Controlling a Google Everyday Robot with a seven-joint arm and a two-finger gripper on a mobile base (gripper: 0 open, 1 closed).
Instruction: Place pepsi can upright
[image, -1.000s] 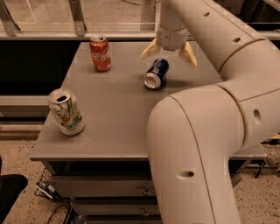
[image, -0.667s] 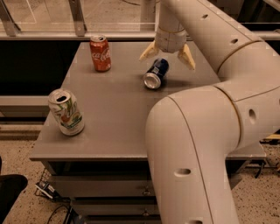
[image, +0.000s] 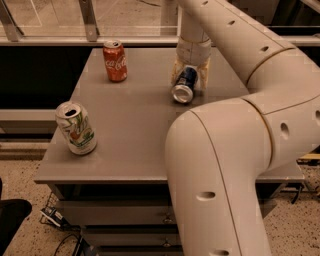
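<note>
The gripper (image: 190, 80) sits at the table's (image: 130, 135) far side, its 2 fingers (image: 204, 75) closing around the pepsi can (image: 183, 91). The can lies on its side, silver end toward the camera. The Coca-Cola can (image: 115, 61) and the white and green can (image: 76, 127) stand upright, well apart.

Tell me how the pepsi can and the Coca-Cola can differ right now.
The pepsi can is dark blue; the Coca-Cola can is red. The pepsi can lies on its side, the Coca-Cola can stands upright. The gripper sits over the pepsi can; the Coca-Cola can stands free. Both rest on the table.
</note>
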